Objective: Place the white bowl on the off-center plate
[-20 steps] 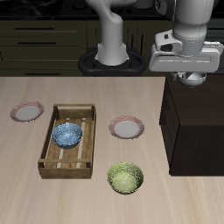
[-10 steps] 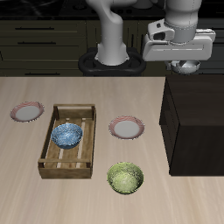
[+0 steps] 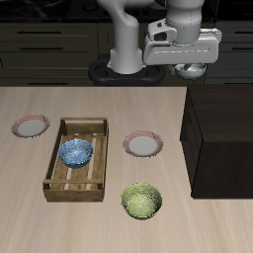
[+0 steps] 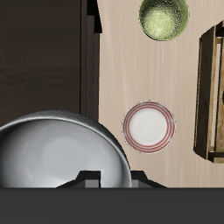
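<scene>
My gripper (image 3: pixel 192 67) is shut on the white bowl (image 3: pixel 193 70) and holds it high in the air, above the back edge of the table near the dark cabinet. In the wrist view the bowl (image 4: pixel 61 149) fills much of the frame, grey and shiny, at the fingertips (image 4: pixel 86 178). The off-center plate (image 3: pixel 31 126), grey-white with a pinkish-red rim, lies far across the table beyond the wooden tray. It is out of the wrist view.
The other, alike plate (image 3: pixel 144 145) lies mid-table and also shows in the wrist view (image 4: pixel 148 125). A wooden slatted tray (image 3: pixel 59 176) holds a blue patterned bowl (image 3: pixel 75 151). A yellow-green bowl (image 3: pixel 141 201) sits near the front edge. A dark cabinet (image 3: pixel 222 138) stands on the table.
My gripper has carried the white bowl sideways, from above the dark cabinet toward the robot's base, and a little farther back. Nothing on the table has moved.
</scene>
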